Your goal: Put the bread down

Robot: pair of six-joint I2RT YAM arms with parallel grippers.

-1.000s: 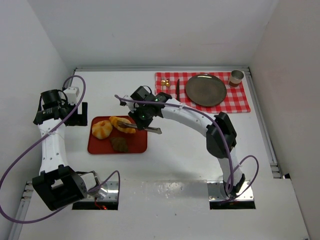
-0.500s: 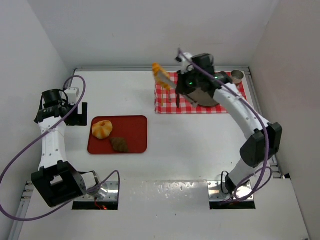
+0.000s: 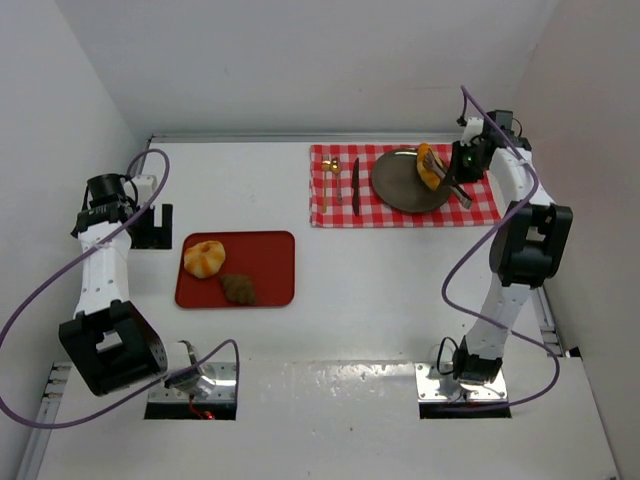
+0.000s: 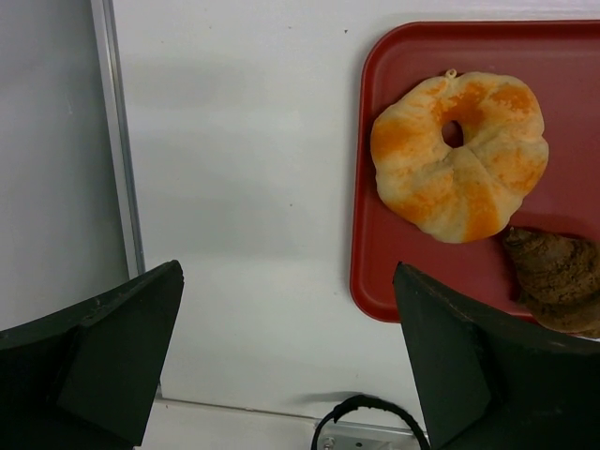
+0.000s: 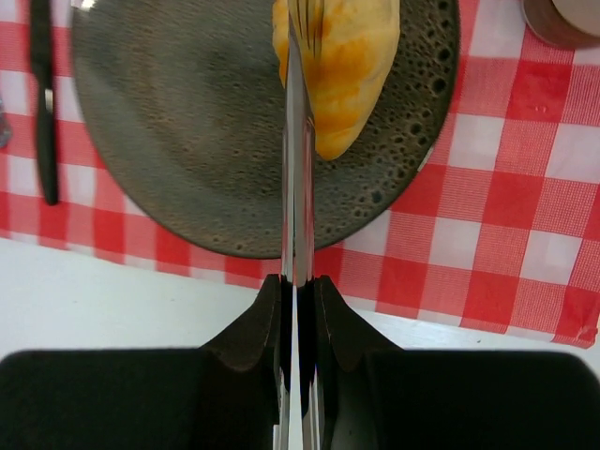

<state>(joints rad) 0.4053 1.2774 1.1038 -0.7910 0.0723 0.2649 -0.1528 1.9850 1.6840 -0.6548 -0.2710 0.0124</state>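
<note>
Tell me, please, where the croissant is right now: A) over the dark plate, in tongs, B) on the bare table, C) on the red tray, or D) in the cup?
A: the croissant sits in the tongs clamped in the right gripper, over the dark plate; only the bun and brown lump lie on the red tray.

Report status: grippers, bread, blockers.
Left gripper open, by red tray. Right gripper shut on tongs, croissant at their tips over plate. Bun, brown lump on tray. Knife, cup flank plate.
</note>
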